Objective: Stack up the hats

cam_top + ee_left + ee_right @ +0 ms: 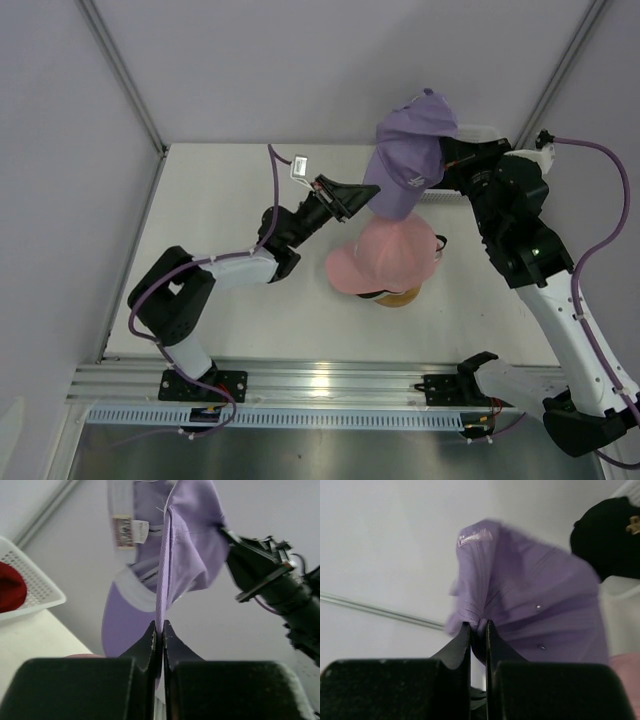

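Observation:
A lavender cap (410, 155) hangs in the air between both arms, above and behind a pink cap (385, 255) that sits on the wooden stand (400, 297). My left gripper (358, 200) is shut on the lavender cap's crown. My right gripper (447, 150) is shut on the cap's crown fabric (520, 610). A red cap (10, 587) lies in the white mesh basket (35, 585). A black cap (610, 535) shows at the upper right of the right wrist view. A dark edge under the pink cap may be another cap.
The white mesh basket stands at the table's back right, mostly hidden behind the lavender cap and the right arm (520, 230) in the top view. Grey walls enclose the white table (220, 300).

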You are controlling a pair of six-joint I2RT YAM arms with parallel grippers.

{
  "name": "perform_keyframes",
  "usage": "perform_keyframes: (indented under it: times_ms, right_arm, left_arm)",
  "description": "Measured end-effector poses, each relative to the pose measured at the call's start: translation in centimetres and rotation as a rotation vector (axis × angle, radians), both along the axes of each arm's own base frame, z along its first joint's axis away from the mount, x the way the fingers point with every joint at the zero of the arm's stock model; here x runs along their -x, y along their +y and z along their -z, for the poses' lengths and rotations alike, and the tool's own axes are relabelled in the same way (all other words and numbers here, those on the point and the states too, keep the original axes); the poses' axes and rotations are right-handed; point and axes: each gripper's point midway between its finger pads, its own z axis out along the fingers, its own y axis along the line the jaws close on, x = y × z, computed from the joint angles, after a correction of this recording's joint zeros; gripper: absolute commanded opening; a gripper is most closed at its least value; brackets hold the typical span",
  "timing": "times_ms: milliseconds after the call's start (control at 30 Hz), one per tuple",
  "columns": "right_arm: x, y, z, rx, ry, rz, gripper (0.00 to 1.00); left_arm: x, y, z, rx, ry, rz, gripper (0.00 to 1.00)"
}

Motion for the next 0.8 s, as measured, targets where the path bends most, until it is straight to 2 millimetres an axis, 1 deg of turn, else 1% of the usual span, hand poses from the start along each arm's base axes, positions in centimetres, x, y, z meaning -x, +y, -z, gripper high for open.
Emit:
perform_keyframes:
  times_ms: [67, 133, 200, 267, 333, 433, 500, 567, 633, 800]
  right_arm:
    - [0.1, -0.7, 0.3, 0.033, 0.009, 0.017, 0.00]
    - [0.4, -1.0, 0.6, 0.070, 0.016, 0.020, 0.00]
    - [0.9, -1.3, 1.1, 0.117, 0.029, 0.014, 0.00]
    - [1.3, -1.1, 1.8, 0.163, 0.048, -0.011, 0.00]
    - [1.5, -1.0, 2.5, 0.214, 0.067, -0.032, 0.00]
    - [1.9, -0.8, 3.4, 0.285, 0.091, -0.067, 0.00]
    - [2.4, -0.3, 3.5, 0.324, 0.095, -0.105, 0.00]
    - [3.0, -0.2, 3.1, 0.358, 0.091, -0.125, 0.00]
    - [3.6, -0.3, 3.0, 0.393, 0.091, -0.137, 0.00]
    - [5.8, -1.2, 4.6, 0.464, 0.150, -0.161, 0.00]
  left_arm:
    - [0.7, 0.2, -0.7, 0.031, 0.008, 0.050, 0.01]
    - [0.9, 0.7, -1.0, 0.041, 0.031, 0.094, 0.01]
    - [1.1, 1.7, -1.0, 0.022, 0.070, 0.118, 0.01]
    - [1.5, 2.7, -1.2, -0.021, 0.113, 0.126, 0.01]
    - [2.7, 3.8, -2.3, -0.066, 0.137, 0.127, 0.01]
    - [5.0, 5.6, -4.4, -0.108, 0.124, 0.127, 0.01]
    - [6.1, 6.1, -4.6, -0.134, 0.129, 0.138, 0.01]
    - [6.6, 6.1, -4.0, -0.164, 0.154, 0.158, 0.01]
    - [6.7, 5.8, -2.9, -0.182, 0.196, 0.187, 0.01]
    - [6.9, 4.6, 0.1, -0.203, 0.289, 0.265, 0.01]
